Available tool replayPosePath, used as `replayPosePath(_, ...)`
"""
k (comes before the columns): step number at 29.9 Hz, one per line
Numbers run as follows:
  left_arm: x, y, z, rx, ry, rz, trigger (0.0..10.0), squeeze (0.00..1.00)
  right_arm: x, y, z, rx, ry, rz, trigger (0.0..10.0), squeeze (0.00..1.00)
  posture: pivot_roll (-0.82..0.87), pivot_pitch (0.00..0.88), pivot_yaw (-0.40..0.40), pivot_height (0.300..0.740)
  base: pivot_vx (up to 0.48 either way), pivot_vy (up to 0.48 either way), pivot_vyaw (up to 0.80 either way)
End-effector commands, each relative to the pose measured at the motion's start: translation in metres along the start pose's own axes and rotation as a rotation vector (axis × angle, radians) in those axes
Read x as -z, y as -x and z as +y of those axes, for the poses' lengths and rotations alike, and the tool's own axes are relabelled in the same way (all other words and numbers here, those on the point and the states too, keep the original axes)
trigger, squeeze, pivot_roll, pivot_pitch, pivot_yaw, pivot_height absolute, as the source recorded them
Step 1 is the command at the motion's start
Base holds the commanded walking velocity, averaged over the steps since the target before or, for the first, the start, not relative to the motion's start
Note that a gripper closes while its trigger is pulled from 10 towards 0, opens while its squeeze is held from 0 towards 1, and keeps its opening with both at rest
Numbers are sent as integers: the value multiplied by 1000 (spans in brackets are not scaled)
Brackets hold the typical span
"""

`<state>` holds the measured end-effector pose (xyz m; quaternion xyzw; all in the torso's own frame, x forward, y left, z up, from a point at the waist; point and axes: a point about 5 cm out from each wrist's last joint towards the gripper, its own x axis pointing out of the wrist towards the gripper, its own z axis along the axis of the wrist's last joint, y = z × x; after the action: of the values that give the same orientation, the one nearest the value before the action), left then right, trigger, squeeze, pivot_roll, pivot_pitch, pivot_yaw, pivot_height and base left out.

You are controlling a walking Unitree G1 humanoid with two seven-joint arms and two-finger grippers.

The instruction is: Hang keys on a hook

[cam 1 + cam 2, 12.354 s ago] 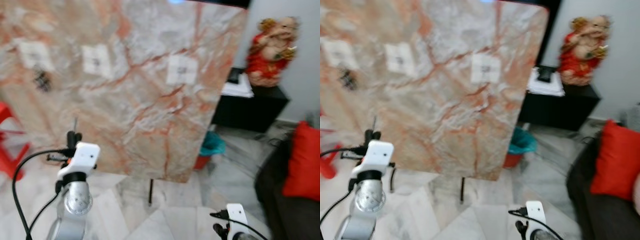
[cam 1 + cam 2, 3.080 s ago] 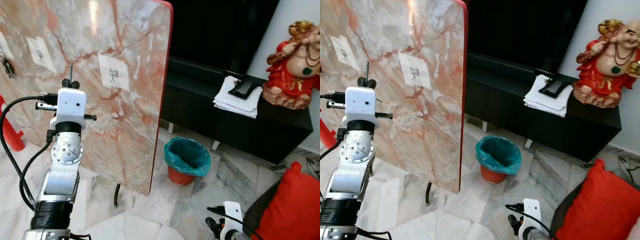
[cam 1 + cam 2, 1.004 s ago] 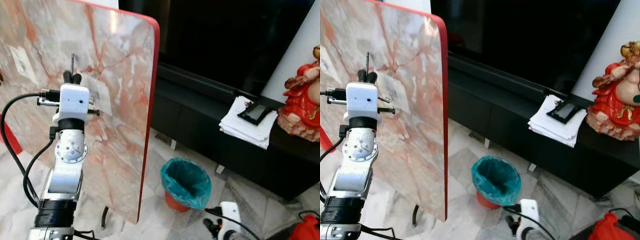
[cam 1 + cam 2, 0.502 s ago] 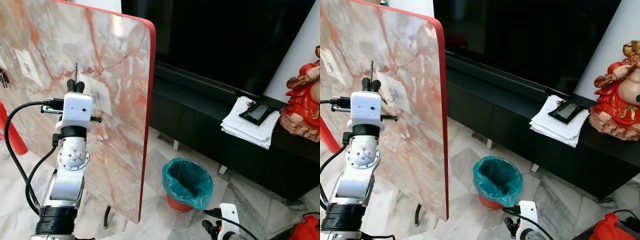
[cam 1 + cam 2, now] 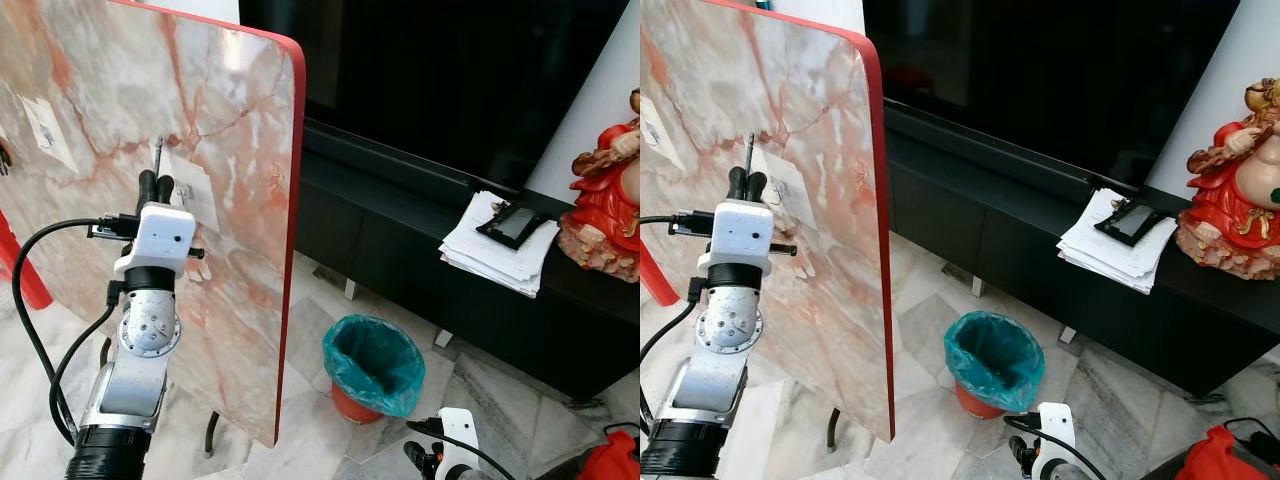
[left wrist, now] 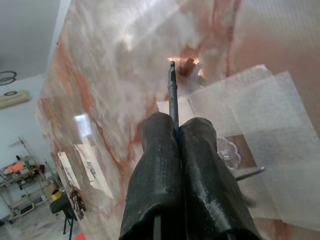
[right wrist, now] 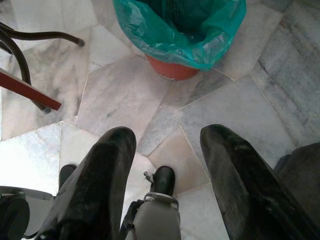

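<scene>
My left gripper is raised in front of an upright marble-patterned board with a red edge. It is shut on a thin dark key that sticks up past the fingertips. In the left wrist view the gripper points at a clear adhesive pad on the board, and the pad carries a small metal hook. The key tip is close to the pad, and I cannot tell whether it touches. My right gripper hangs low over the marble floor, open and holding nothing.
A second pad sits further left on the board. Right of the board stand a red bin with a teal liner and a low black cabinet carrying papers and a red statue. A dark screen is behind.
The left gripper has risen and shifted a little right toward the pad, still gripping the key. Over the earlier frames the camera swung toward the board's right edge.
</scene>
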<state>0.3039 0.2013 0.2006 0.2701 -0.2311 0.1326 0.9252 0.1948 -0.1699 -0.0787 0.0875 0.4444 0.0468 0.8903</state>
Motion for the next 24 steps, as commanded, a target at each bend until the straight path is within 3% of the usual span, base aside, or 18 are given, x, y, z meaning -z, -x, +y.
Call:
replayPosePath(1,-2,-1,-3,5,-7,-19,10000,0,3,1,-3,11,3,7,10000,0,137,0,-93,740,0,0,0)
replayPosePath(8,1,-4,-5,8,-59,-11,10000,0,3,1,-3,12,7,8,10000,0,135,0,-94,740,0,0,0)
replayPosePath(24,6,-3,-25,129,-221,-59,10000,0,3,1,-3,13,12,8,10000,0,130,0,-95,740,0,0,0)
